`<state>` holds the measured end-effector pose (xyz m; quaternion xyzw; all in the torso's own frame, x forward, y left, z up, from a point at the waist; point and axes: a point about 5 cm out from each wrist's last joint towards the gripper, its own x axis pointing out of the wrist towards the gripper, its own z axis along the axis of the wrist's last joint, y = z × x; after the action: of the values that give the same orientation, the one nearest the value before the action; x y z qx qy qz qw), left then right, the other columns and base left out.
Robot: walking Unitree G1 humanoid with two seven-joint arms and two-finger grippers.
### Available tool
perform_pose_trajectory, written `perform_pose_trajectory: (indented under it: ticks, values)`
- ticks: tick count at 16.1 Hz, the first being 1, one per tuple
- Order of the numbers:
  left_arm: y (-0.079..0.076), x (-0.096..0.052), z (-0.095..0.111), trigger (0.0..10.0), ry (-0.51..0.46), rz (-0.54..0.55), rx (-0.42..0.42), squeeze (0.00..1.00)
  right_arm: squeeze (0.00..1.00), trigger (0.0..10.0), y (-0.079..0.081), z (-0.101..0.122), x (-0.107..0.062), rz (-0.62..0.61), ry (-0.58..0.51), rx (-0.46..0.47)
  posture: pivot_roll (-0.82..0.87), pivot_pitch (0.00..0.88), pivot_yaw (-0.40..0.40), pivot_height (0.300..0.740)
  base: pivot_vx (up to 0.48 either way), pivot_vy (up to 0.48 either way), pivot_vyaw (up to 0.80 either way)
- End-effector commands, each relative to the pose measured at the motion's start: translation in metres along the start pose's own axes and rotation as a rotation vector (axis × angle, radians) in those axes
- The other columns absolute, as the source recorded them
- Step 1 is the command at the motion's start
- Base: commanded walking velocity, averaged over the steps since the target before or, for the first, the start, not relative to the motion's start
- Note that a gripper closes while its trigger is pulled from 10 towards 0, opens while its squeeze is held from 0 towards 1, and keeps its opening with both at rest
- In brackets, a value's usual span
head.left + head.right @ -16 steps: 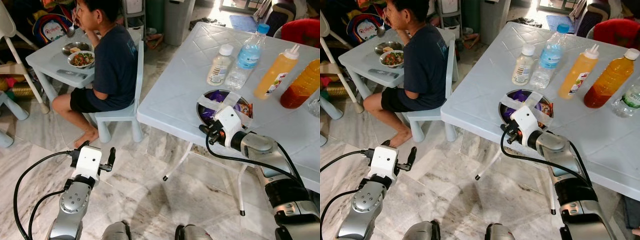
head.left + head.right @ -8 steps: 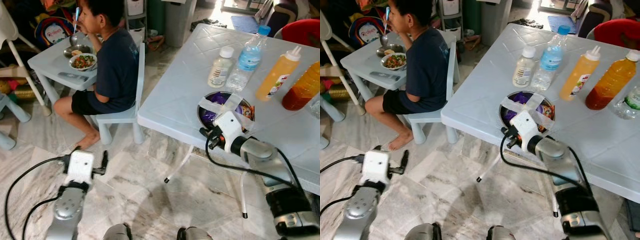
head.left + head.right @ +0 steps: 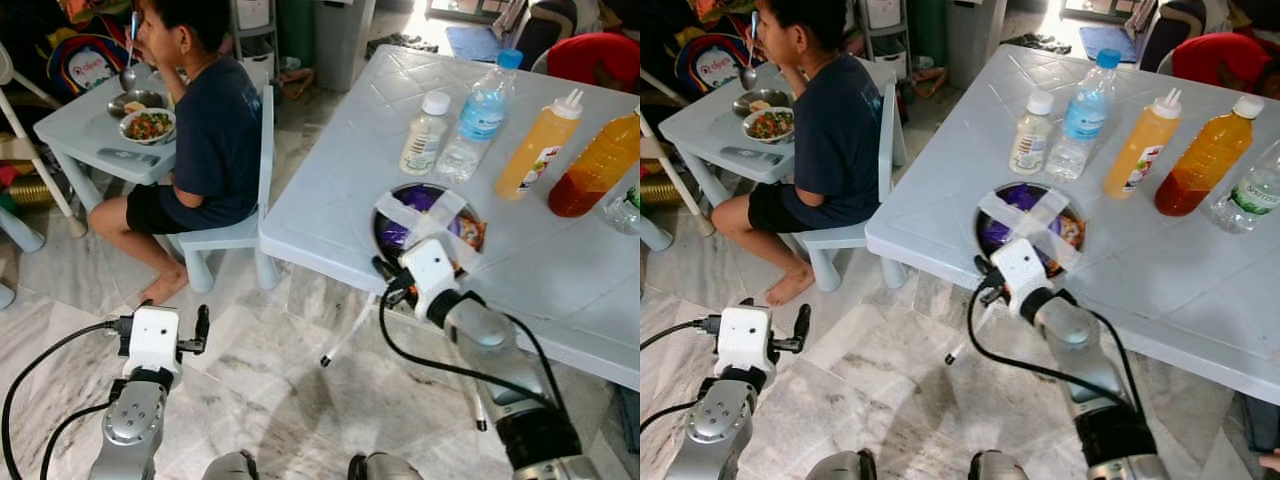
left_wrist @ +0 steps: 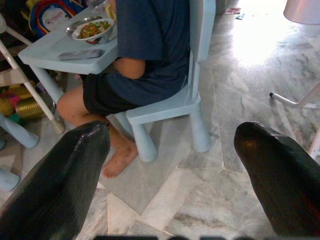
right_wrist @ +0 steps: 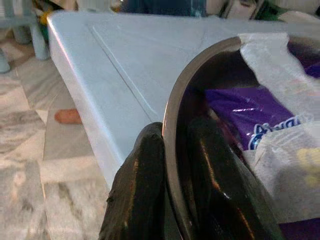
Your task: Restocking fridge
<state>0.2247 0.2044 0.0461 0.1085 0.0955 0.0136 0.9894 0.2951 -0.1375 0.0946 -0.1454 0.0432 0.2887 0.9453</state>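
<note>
Right now: right gripper (image 5: pixel 172 187) pinching the rim of the steel bowl (image 3: pixel 385 215), one finger outside, one inside, closed on the metal. Bowl sitting at the near edge of the pale blue table (image 3: pixel 330 170), crossed with strips of white tape (image 3: pixel 432 218), holding purple packets (image 5: pixel 240 117). Standing behind it, close together: small white-capped bottle (image 3: pixel 424 133), water bottle (image 3: pixel 474 119), orange squeeze bottle (image 3: pixel 539 146), amber bottle (image 3: pixel 594 165). Left gripper (image 4: pixel 172 165) hanging low over marble floor (image 3: pixel 290 390), fingers spread wide, holding nothing. Person (image 3: pixel 205 120) sitting on a small chair (image 3: pixel 255 195) close to the table corner; open floor lying between.
</note>
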Motion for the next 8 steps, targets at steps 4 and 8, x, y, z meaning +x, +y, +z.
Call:
perform_pose_trajectory:
  ticks: [4, 8]
  values:
    - [0.004, 0.012, 0.014, 10.0, -0.047, 0.000, 0.049, 0.00, 0.00, 10.0, 0.024, 0.009, 0.010, 0.097, -0.074, -0.005, -0.01, 0.069, -0.013, 0.740, 0.000, 0.000, 0.75]
    - [0.003, 0.012, 0.008, 10.0, -0.022, 0.025, 0.026, 0.00, 0.00, 10.0, 0.041, 0.019, 0.020, 0.125, -0.149, 0.035, -0.01, 0.075, -0.010, 0.740, 0.000, 0.000, 0.80]
